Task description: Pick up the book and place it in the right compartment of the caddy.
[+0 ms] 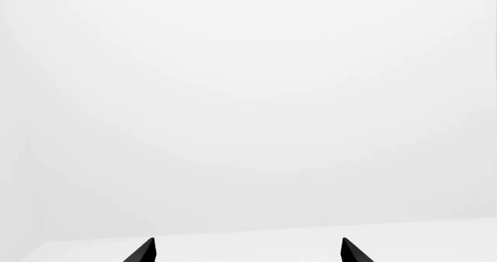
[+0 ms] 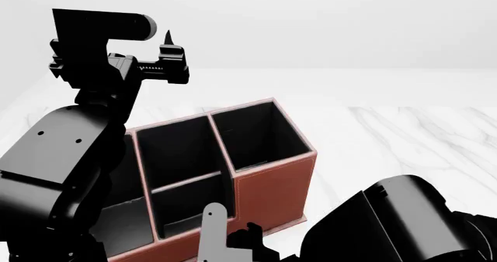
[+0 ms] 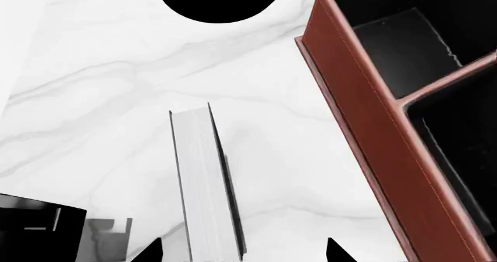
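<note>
Right gripper point(image 3: 241, 251) is open over the book point(image 3: 203, 186), page edges facing the wrist camera, still standing on the marble table point(image 3: 93, 99) just in front of the caddy point(image 3: 365, 140). Pickup is still to be done; what is left after that, I judge, is carrying it up over the tall wall and lowering it into the right compartment point(image 2: 260, 135), which stands empty. Farther off, left gripper point(image 1: 247, 251) hangs raised, fingers spread, holding nothing.
</note>
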